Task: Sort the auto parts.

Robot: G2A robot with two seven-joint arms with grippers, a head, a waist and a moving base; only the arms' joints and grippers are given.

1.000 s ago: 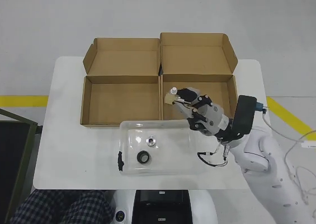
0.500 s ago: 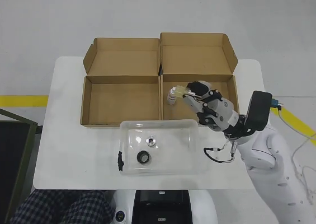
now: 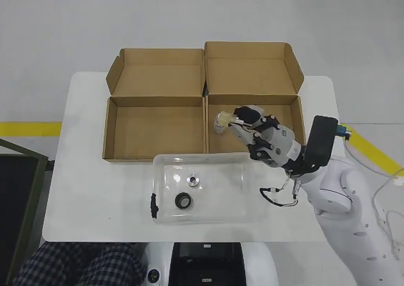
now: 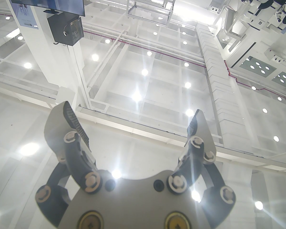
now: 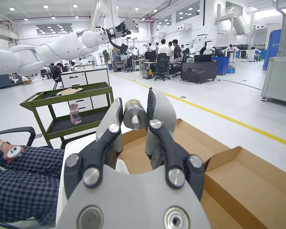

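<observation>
My right gripper (image 3: 232, 119) (image 5: 134, 107) is shut on a small metal cylinder with a stub shaft (image 3: 221, 120) (image 5: 133, 117). It holds the part high above the right cardboard box (image 3: 287, 118) (image 5: 231, 179). The left cardboard box (image 3: 155, 130) stands beside it with nothing inside. In front of the boxes lies a clear plastic tray (image 3: 244, 204) with a round metal part (image 3: 194, 179), a black ring (image 3: 184, 202) and a small black piece (image 3: 154, 206). My left gripper (image 4: 131, 120) is open and points up at the ceiling.
Both boxes have their lids folded back towards the table's far edge (image 3: 202, 75). A seated person in checked trousers (image 5: 21, 177) is beside the table, holding a small controller. A green cart (image 5: 69, 110) stands beyond.
The right arm's wrist has shifted a little above the right box, turning slightly. The metal cylinder stays clamped, hovering high above the box.
</observation>
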